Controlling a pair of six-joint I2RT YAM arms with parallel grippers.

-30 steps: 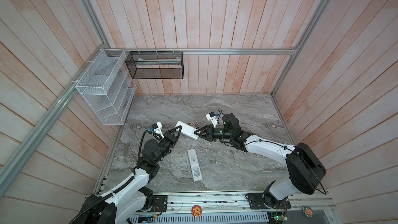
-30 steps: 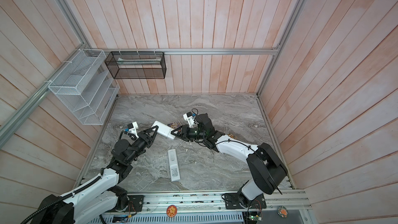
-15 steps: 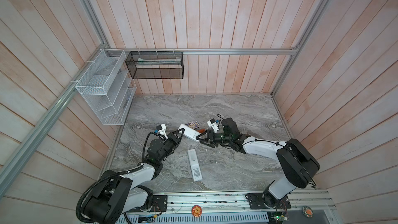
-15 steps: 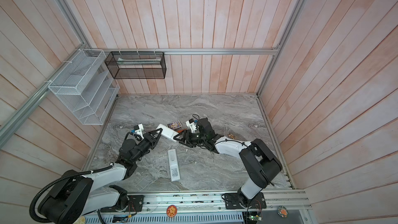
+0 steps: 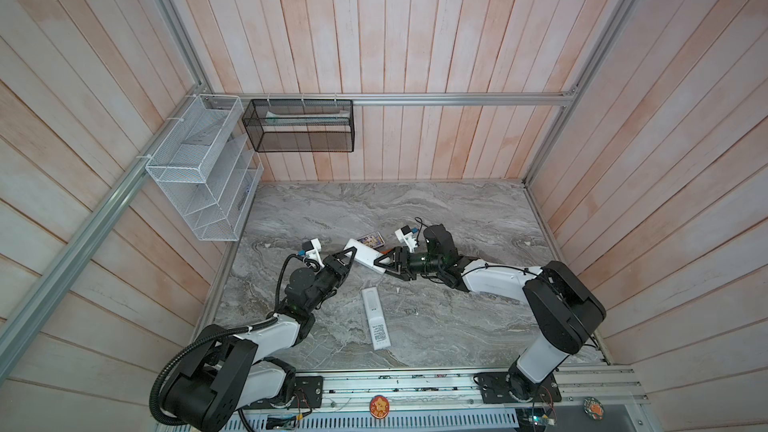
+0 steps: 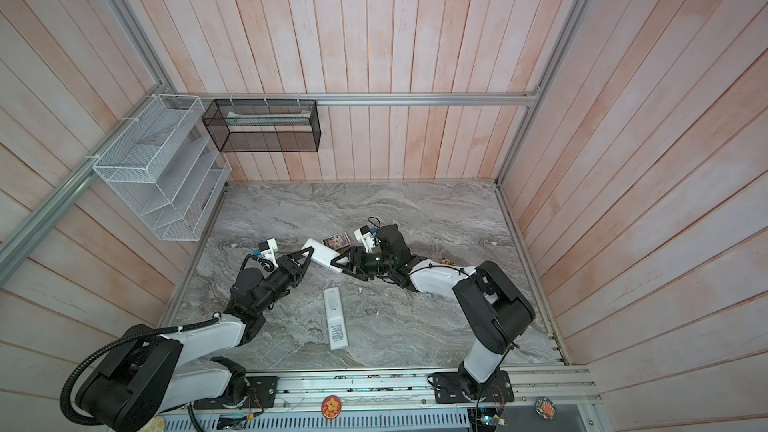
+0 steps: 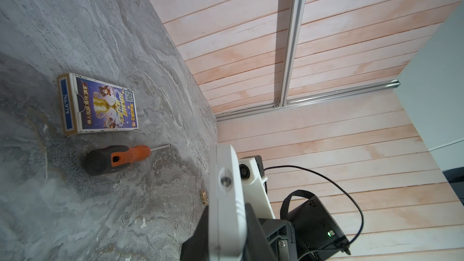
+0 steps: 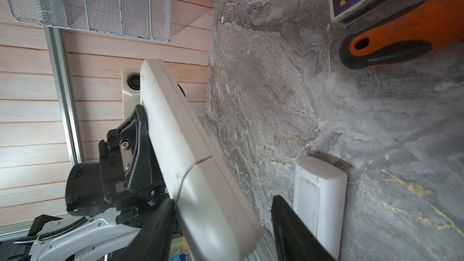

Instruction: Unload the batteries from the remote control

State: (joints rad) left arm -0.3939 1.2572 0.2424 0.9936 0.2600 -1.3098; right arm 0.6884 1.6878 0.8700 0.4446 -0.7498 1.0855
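A purple-and-blue cardboard playing-card box point(image 5: 370, 239) is lying flat on the grey marble-patterned tabletop point(image 5: 436, 209), a little toward twelve o'clock from its centre. A short screwdriver with an orange-and-black handle point(image 7: 115, 159) is lying just beside the box, at about its four o'clock. A white wire-mesh tiered rack point(image 5: 199, 184) is hanging at ten o'clock, and a black mesh rectangular basket point(image 5: 299, 126) is hanging at eleven.

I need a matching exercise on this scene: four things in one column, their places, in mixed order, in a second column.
1 plain remote
2 labelled remote
3 screwdriver
4 black mesh basket

A on the back wall
B on the table, near the front rail
C beside the card box
D clamped in the left gripper

Pairs: 1-D, 2-B, 3-C, 4-A
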